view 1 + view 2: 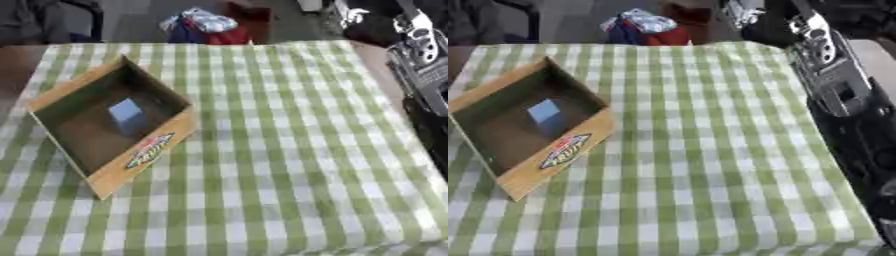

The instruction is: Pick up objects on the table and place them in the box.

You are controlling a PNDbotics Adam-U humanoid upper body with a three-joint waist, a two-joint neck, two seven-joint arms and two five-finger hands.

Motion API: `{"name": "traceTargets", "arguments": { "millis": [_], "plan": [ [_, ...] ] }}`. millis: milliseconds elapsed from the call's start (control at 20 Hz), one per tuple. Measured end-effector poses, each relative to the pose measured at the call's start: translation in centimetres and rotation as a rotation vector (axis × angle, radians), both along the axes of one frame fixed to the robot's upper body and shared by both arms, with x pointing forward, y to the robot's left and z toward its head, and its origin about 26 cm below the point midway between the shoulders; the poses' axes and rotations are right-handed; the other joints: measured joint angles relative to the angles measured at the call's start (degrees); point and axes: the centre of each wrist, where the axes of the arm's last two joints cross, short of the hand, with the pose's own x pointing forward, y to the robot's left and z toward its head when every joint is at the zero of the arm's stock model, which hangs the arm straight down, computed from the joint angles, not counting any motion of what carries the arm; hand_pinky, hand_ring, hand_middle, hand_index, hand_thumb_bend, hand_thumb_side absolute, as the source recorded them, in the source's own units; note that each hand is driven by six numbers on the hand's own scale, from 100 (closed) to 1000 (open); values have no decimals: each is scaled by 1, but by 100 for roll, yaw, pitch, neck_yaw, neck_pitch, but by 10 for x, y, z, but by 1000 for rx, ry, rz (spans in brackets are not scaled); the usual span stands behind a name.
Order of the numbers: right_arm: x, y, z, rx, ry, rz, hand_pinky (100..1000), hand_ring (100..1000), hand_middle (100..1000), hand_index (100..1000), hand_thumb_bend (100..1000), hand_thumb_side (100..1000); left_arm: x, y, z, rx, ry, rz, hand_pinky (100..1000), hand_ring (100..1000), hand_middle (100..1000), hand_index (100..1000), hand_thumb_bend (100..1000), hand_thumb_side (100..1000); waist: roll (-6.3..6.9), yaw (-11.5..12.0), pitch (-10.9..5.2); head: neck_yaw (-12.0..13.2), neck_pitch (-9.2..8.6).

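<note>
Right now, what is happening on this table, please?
Nothing is being handled at this moment. A cardboard box sits open on the left of the green checked tablecloth, with one small blue object already inside. No other loose object shows on the cloth. The robot's right arm hangs along the right edge; its hand is visible at the upper right.

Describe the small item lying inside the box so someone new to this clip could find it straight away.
Start from the green-and-white checked tablecloth and go to its left side, where an open cardboard box with a colourful label on its near wall sits askew. On the box's brown floor lies a small light-blue block. It is the only thing in the box and the only blue patch against the cardboard.
</note>
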Motion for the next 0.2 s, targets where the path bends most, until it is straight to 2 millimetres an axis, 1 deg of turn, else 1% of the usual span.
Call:
{"name": "traceTargets", "arguments": {
  "millis": [200],
  "plan": [
    [-10, 5, -4, 24, 0, 19, 704, 999, 895, 851, 100, 400, 0, 1, -1, 0, 5, 3, 652, 608, 654, 702, 100, 683, 1, -18, 28, 12, 0]
  ]
}}
